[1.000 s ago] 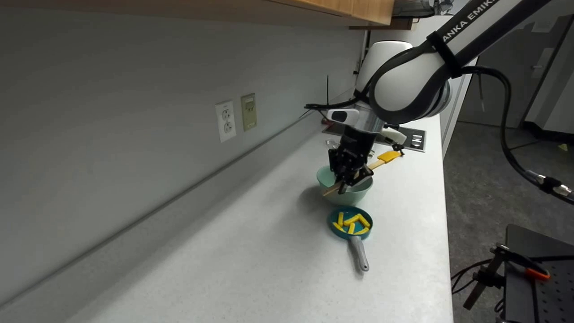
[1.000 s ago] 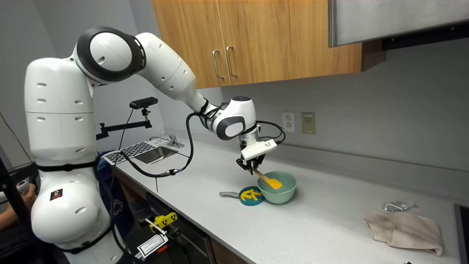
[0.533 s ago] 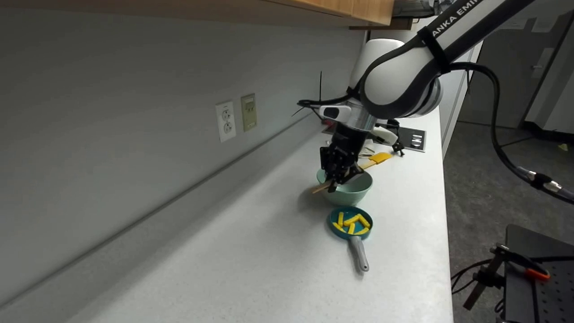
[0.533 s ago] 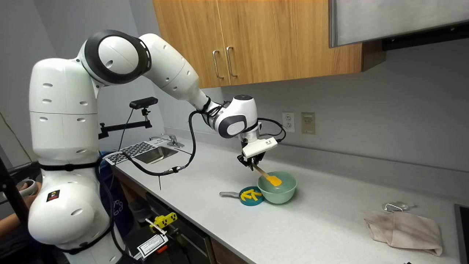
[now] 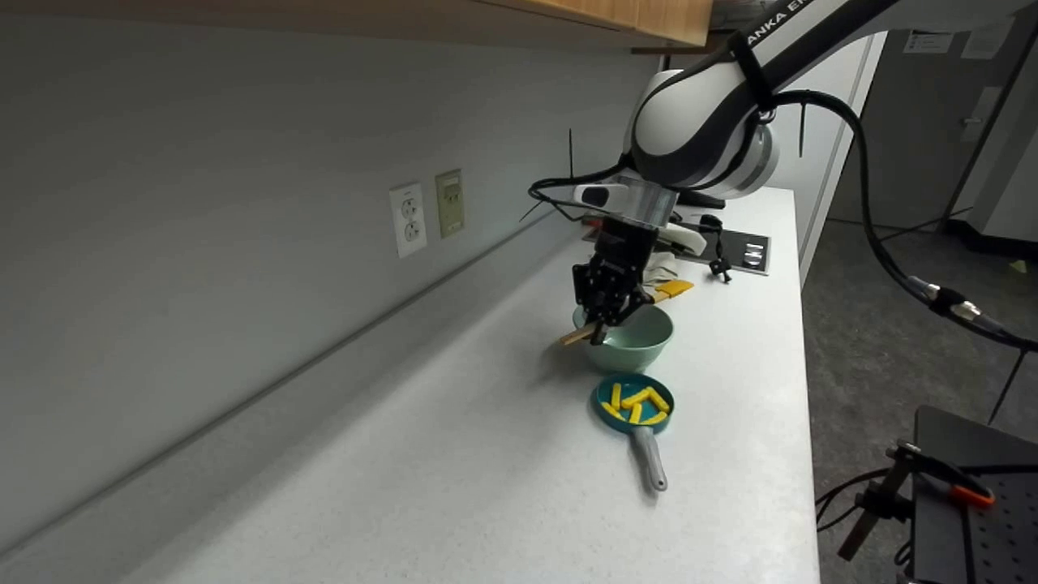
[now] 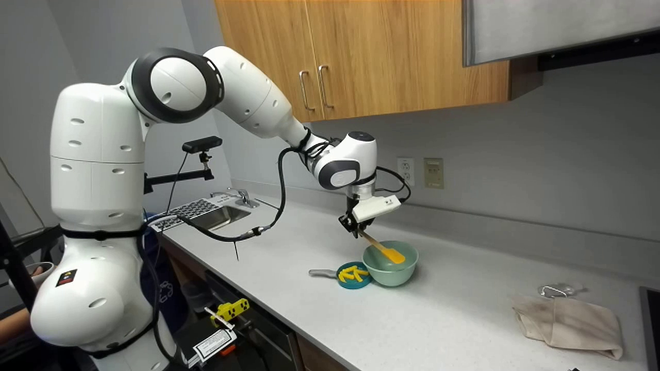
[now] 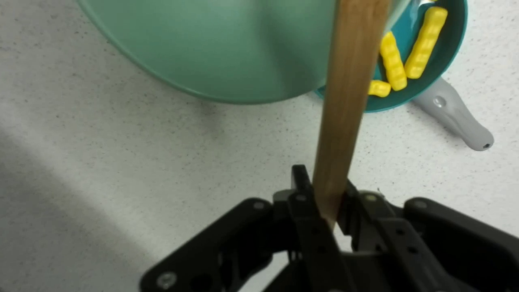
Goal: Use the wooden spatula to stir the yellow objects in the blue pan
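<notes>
Desk [image 5: 486, 503] carries the pan [image 7: 448, 48], yellow pieces [image 5: 636, 398] inside, between the wall edge and the front edge; the bowl [image 6: 389, 278] stands right beside it. Raised above the desk, the gripper [image 7: 325, 188] pinches the spatula [image 6: 380, 248] tight by its wooden handle [image 7: 344, 121], fingers [image 7: 301, 178] drawn in on both sides; the handle slants from there towards the bowl. That pinch is plain in the wrist view, where the orange-yellow blade [image 6: 394, 256] is out of sight and the bowl covers part of the pan. Both exterior views show the blade; whether it touches the bowl cannot be told. In an exterior view the handle's tip [image 5: 574, 337] juts past the gripper towards the wall edge. In an exterior view a sink [image 6: 221, 217] shows near the desk's back corner.
</notes>
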`<state>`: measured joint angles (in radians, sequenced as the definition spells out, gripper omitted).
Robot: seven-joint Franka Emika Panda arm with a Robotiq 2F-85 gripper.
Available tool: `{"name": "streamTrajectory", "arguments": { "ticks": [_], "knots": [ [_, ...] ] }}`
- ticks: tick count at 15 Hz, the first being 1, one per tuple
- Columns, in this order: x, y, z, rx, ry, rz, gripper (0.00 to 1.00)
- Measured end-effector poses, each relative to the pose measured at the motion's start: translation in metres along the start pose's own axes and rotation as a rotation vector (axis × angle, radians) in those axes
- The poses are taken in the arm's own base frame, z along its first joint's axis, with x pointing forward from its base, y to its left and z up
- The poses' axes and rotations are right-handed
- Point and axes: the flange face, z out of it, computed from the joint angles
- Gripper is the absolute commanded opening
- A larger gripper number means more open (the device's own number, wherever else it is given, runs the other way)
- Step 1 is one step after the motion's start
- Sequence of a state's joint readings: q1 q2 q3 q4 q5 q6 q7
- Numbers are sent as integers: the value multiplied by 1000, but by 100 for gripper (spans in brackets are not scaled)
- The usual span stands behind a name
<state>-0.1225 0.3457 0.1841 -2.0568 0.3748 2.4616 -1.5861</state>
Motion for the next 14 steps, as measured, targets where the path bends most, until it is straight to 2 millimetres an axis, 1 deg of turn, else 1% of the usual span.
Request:
{"name": "streamTrajectory", "arguments": {
  "ticks": [3,4,5,8,11,12,13,14],
  "knots": [
    [-11,4,4,28,-1,-5,4],
    [-14,5,6,33,-1,-4,42],
    [-15,6,7,37,-1,-1,43],
    [-16,7,12,46,0,1,63],
    [-16,9,12,45,1,1,88],
    [-15,10,11,44,2,1,94],
    [-15,10,10,41,2,0,99],
    [-14,11,9,39,3,-1,100]
  ]
}}
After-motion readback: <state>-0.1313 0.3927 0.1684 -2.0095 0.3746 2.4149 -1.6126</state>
